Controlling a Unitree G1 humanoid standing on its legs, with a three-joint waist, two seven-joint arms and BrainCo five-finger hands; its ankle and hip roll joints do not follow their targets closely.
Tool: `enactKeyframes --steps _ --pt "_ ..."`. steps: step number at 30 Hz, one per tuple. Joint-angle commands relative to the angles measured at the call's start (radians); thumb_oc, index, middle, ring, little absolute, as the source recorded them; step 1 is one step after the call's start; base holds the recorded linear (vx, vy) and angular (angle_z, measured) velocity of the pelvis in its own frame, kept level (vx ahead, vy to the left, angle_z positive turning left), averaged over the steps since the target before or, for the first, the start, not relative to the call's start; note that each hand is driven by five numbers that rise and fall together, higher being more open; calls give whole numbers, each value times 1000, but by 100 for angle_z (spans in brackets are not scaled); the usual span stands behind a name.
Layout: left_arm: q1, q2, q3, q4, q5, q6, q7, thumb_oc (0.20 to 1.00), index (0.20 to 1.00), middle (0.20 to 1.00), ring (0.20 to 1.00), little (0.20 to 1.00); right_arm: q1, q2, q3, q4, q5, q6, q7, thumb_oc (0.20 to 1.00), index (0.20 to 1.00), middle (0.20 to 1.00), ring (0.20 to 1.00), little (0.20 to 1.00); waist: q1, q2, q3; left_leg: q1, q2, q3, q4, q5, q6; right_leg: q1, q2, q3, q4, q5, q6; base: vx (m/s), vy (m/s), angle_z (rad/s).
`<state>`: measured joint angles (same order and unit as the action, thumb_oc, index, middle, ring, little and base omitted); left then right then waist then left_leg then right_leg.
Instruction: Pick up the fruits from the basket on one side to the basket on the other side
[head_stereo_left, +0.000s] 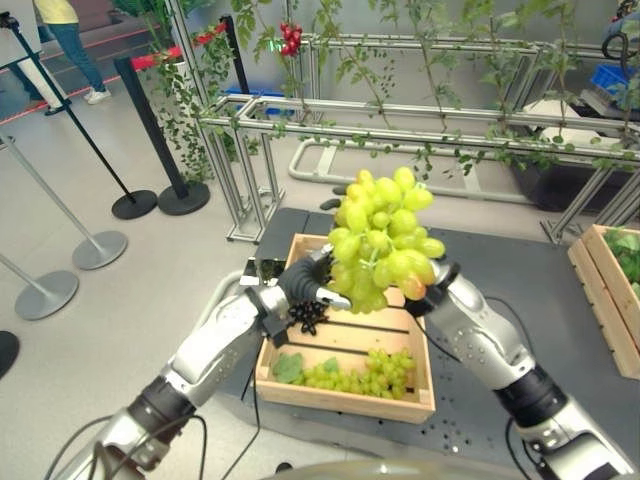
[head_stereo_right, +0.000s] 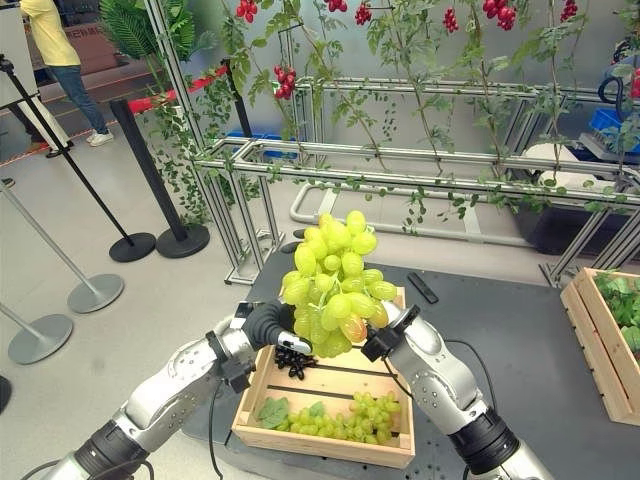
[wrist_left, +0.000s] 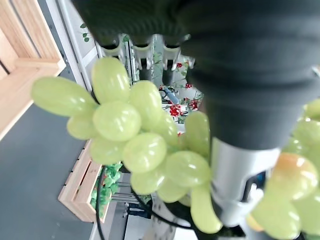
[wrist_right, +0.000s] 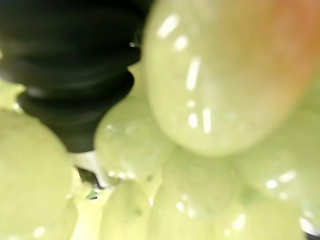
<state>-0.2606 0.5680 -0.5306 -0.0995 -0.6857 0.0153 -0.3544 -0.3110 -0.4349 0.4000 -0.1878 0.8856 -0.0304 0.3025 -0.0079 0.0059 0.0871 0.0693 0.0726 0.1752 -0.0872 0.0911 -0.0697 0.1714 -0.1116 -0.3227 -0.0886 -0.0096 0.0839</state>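
Observation:
A large bunch of green grapes (head_stereo_left: 385, 245) hangs in the air above a wooden crate (head_stereo_left: 340, 395), held by my right hand, with my open left hand beside it. My left hand (head_stereo_left: 303, 283) lies against the bunch's left side, its fingers (wrist_left: 142, 57) straight along the grapes (wrist_left: 130, 130). My right hand (head_stereo_left: 432, 292) grips the bunch on the right, and grapes (wrist_right: 225, 75) crowd right up to its dark cover (wrist_right: 70, 60). In the crate lie a second, smaller green bunch (head_stereo_left: 365, 375), a dark grape cluster (head_stereo_left: 308, 316) and a green leaf (head_stereo_left: 288, 368).
Another wooden crate (head_stereo_left: 600, 290) with leafy greens stands at the right on the dark mat (head_stereo_left: 520, 290). A metal frame (head_stereo_left: 400, 115) with vines and red berries runs behind. Stanchion posts (head_stereo_left: 100, 245) stand to the left, and a person (head_stereo_left: 65, 40) is far back left.

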Motion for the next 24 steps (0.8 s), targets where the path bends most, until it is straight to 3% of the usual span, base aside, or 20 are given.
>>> enactKeyframes --steps 1,7,17,24 --pt "-127 -8 -20 -32 -51 -29 -2 1000 1000 1000 1000 1000 -119 38 -20 -103 25 -70 15 200 200 200 200 200 -8 -41 -26 10 4 -14 31 -65 12 -54 -86 -32 56 35 90 0 0 0" --pt "-110 -38 -39 -27 -129 -1 -3 1000 1000 1000 1000 1000 -128 40 -17 -96 20 -74 13 200 200 200 200 200 -11 -38 -27 9 4 -13 31 -67 14 -57 -86 -30 56 35 89 0 0 0" --pt "-21 -118 -113 -53 -408 96 16 1000 1000 1000 1000 1000 -142 36 -28 -71 19 -95 -3 200 200 200 200 200 -17 -38 -27 5 -1 -17 29 -69 19 -60 -86 -29 56 34 91 0 0 0" --pt "-9 -139 -136 -79 -476 111 27 1000 1000 1000 1000 1000 -137 52 -38 -58 15 -103 -1 200 200 200 200 200 -18 -38 -27 0 -3 -21 30 -70 22 -62 -84 -30 57 33 91 0 0 0"
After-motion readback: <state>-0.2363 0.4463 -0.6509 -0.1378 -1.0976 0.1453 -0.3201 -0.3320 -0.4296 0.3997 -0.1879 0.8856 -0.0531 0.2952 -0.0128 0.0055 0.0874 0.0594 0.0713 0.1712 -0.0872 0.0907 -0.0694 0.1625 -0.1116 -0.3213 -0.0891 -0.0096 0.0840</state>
